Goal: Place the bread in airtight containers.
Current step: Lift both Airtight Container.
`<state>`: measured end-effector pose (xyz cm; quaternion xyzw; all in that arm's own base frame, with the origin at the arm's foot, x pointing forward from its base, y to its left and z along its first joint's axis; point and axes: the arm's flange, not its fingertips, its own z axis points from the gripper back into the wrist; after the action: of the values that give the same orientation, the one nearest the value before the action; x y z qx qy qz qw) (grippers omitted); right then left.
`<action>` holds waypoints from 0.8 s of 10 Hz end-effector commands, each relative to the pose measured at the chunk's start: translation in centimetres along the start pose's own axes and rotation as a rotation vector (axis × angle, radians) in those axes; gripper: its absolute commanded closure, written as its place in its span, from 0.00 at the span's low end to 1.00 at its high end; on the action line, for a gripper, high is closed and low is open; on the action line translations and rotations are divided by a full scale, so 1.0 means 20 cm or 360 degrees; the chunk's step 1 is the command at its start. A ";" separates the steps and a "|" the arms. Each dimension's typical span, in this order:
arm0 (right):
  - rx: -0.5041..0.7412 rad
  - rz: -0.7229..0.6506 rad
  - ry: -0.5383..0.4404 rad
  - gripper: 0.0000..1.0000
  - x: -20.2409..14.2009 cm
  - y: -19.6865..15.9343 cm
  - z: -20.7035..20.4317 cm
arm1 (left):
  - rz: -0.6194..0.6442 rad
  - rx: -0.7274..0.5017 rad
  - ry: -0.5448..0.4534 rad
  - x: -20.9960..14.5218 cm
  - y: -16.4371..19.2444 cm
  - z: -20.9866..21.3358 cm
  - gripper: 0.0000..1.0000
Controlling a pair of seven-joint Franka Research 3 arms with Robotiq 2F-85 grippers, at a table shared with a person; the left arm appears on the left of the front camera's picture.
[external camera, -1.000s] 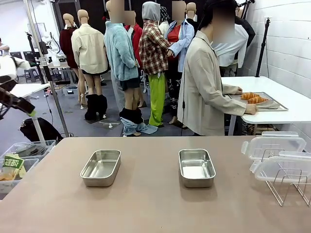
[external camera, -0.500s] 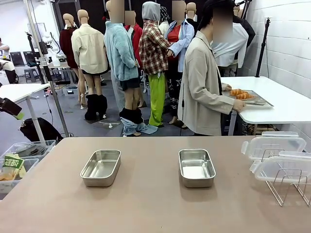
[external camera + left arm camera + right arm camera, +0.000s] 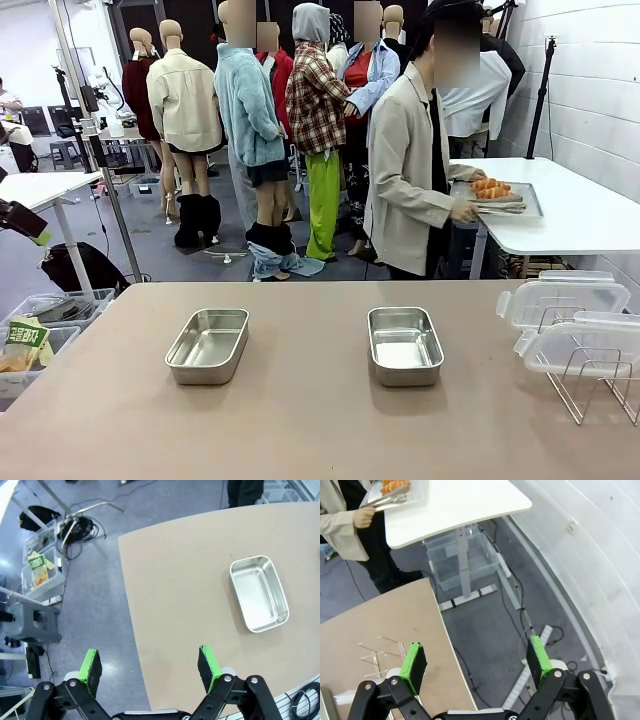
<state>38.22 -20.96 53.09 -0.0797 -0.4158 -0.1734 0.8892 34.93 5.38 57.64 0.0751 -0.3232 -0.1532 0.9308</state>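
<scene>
Two steel airtight containers (image 3: 207,345) (image 3: 404,345) stand empty on the brown table (image 3: 300,420). Clear lids (image 3: 565,298) rest on a wire rack (image 3: 590,385) at the right. Behind the table a person holds a steel tray (image 3: 520,200) carrying the bread (image 3: 490,187) over a white side table. My left gripper (image 3: 150,667) hangs open high above the table's left edge, with one container (image 3: 259,593) ahead and to the right. A green fingertip (image 3: 38,237) of it shows at the far left. My right gripper (image 3: 476,662) is open above the table's right end, far from the bread (image 3: 395,486).
Tongs (image 3: 395,501) lie on the tray next to the person's hand (image 3: 364,516). The white side table (image 3: 460,505) stands beyond the brown table's right end. Storage bins (image 3: 42,572) and cables sit on the floor to the left.
The person has pulled the tray with the bread leftward along the white table and turned toward it. The left gripper tip at the left edge shifted slightly left. Both grippers stayed open.
</scene>
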 end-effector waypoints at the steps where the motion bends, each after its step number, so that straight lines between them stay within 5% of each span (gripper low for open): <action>1: -0.0013 0.0002 0.0014 0.00 0.00 0.01 0.00 | -0.0012 0.0024 0.0000 -0.01 0.01 0.00 0.00; 8: -0.0013 0.0002 0.0014 0.00 0.00 0.01 0.00 | -0.0012 0.0024 0.0000 -0.01 0.01 0.00 0.00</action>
<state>38.22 -20.96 53.07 -0.0796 -0.4154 -0.1735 0.8894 34.92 5.42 57.64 0.0753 -0.3232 -0.1527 0.9309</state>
